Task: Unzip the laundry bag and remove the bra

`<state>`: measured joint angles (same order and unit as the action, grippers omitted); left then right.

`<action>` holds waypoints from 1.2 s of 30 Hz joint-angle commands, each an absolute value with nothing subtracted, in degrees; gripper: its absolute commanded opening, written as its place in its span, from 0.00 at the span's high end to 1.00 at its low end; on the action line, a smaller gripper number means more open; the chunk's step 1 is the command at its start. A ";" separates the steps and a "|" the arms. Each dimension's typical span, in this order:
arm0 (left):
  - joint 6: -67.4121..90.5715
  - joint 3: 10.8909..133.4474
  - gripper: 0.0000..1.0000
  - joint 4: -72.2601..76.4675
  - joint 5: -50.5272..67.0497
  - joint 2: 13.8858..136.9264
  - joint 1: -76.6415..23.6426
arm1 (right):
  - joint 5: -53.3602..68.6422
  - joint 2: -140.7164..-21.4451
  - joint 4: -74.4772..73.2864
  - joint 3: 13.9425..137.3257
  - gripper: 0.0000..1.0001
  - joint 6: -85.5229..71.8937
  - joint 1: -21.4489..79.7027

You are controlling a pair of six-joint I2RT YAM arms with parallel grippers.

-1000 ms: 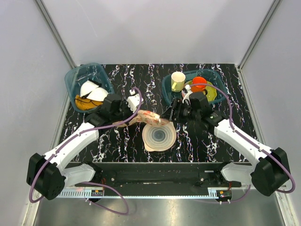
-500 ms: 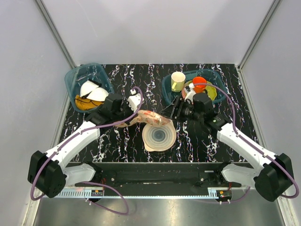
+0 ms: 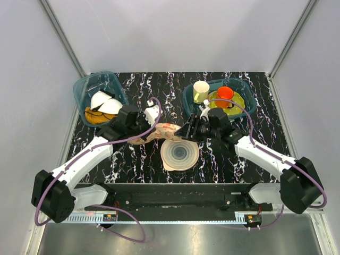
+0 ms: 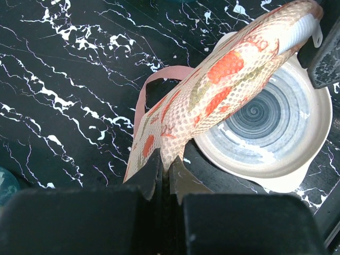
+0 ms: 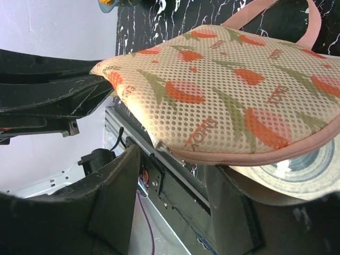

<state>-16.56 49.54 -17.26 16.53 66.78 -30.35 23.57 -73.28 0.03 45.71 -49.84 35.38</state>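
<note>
The laundry bag [image 3: 163, 129] hangs in the air between your two claws, stretched flat and tilted, with the bra not in view, presumably zipped inside. A pink loop [image 4: 139, 103] dangles off the bag below the left claw. Can't tell if it's the bag's own or a bra strap.

The left claw [image 4: 166, 171] is clamped on the bag's near corner, fabric pinched tight between the fingers. The right claw [image 5: 171, 199] has its fingers apart and holds nothing. The bag's trimmed edge sits just ahead of and above them, not yet between them.

The step in hand is getting the right claw on the zip pull. The pink seam runs across right in front of that claw, and a small pale tab near its left end may be the pull, but it's too small to be sure. Line the fingers up on that tab, not on the mesh, and close only once it's between them. Hold the left clamp firm so the seam stays taut, then pull along the seam, away from the left claw.

The plate [image 3: 179, 154] lies right under the bag, below both claws, so don't dip onto it.
</note>
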 commanded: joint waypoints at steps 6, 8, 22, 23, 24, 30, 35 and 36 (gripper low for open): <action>-16.70 51.95 1.00 -15.12 18.72 65.74 -30.06 | 21.54 -71.64 4.22 46.14 0.49 -49.92 35.77; -16.79 51.86 1.00 -15.12 18.98 65.74 -30.06 | 20.39 -70.93 3.52 46.14 0.51 -49.49 35.77; -16.96 51.42 1.00 -15.12 19.07 65.04 -30.06 | 18.46 -70.31 2.55 46.32 0.87 -49.22 35.77; -16.96 51.24 1.00 -15.12 19.07 65.04 -30.06 | 18.28 -70.14 2.46 46.06 0.97 -49.22 35.77; -16.88 51.24 1.00 -15.12 19.07 65.04 -30.06 | 17.41 -69.70 2.20 45.88 1.00 -49.31 35.77; -17.93 50.98 1.00 -15.29 21.79 63.90 -30.06 | 15.99 -66.81 -2.72 45.70 1.00 -45.45 35.68; -18.19 52.20 0.54 -14.76 25.03 64.68 -30.06 | 19.94 -67.23 -6.50 46.58 1.00 -39.29 35.77; -18.11 52.82 0.40 -15.03 26.27 65.12 -30.06 | 21.95 -67.93 -6.85 46.76 1.00 -38.68 35.77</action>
<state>-17.50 49.54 -17.47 20.95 65.82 -30.30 18.72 -67.85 -3.79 45.71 -44.29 35.44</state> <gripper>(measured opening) 0.316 0.010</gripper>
